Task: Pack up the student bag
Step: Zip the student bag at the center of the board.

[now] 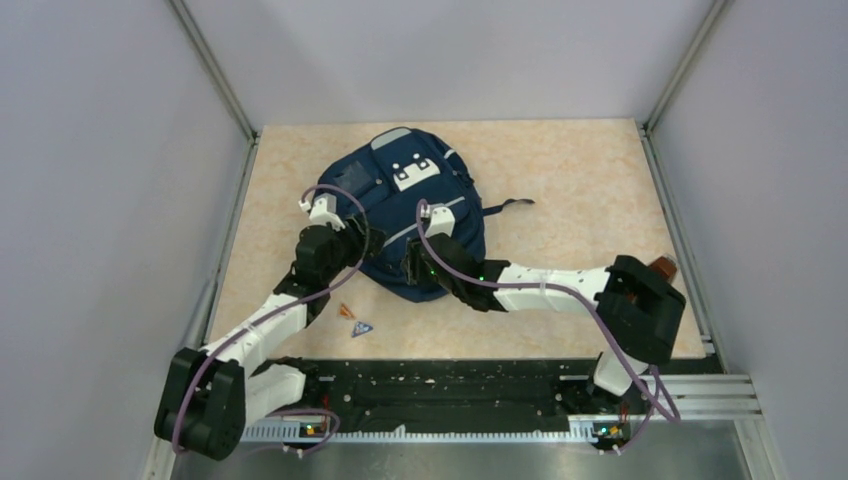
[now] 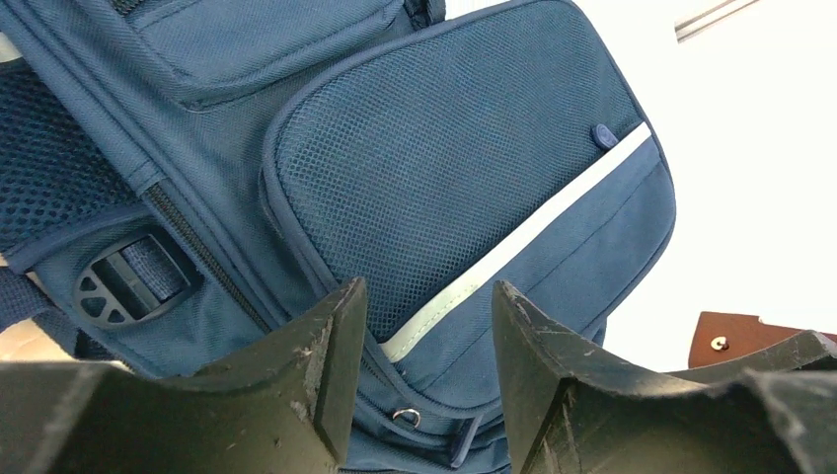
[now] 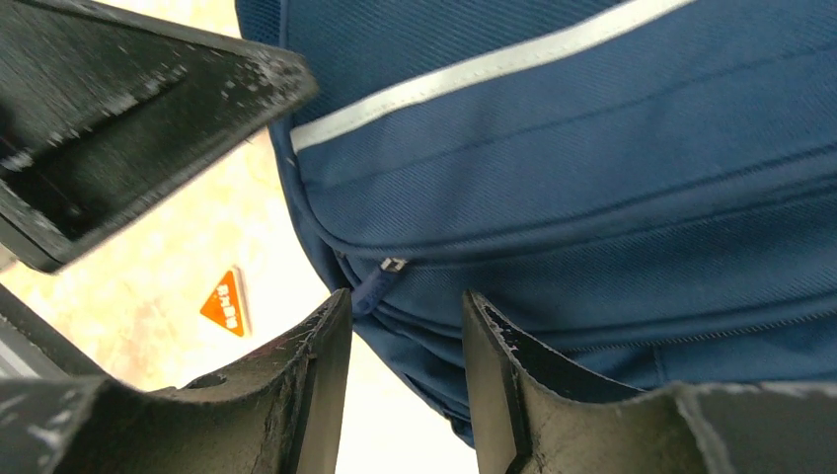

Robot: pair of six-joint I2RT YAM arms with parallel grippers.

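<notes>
Black fingers of my left claw [image 2: 429,296] fill the bottom of the left wrist view, parted, with nothing between them. They hang just over the student bag [image 2: 553,267], a big navy fabric backpack. Its front shows a mesh pocket [image 2: 434,158], a pale reflective stripe [image 2: 523,242] running slantwise below it, a dark plastic buckle [image 2: 123,281] on a webbing strap at the side, and a small metal ring [image 2: 405,417] close to my fingertips. My right claw [image 3: 407,301] is likewise released and grips nothing; a blue zipper pull [image 3: 375,286] sits just beyond the gap, near one fingertip, though I cannot tell if it touches. From above, the bag lies flat on the bench [image 1: 560,170], left of the middle, its top close to the far edge, with a white patch [image 1: 412,172] near that top and a loose strap [image 1: 505,205] trailing toward the right edge. My left claw is at its left flank, my right at its near end. On the bare bench by the bag's near left side lie an orange triangle [image 3: 223,303] and a blue triangle [image 1: 361,328], just beside each other. A brown thing [image 2: 740,336] with a metal stud sits by the right edge, partly hidden behind my right arm. A black bar [image 3: 109,109] crosses the upper corner of the right wrist view; I cannot tell what it belongs to.
</notes>
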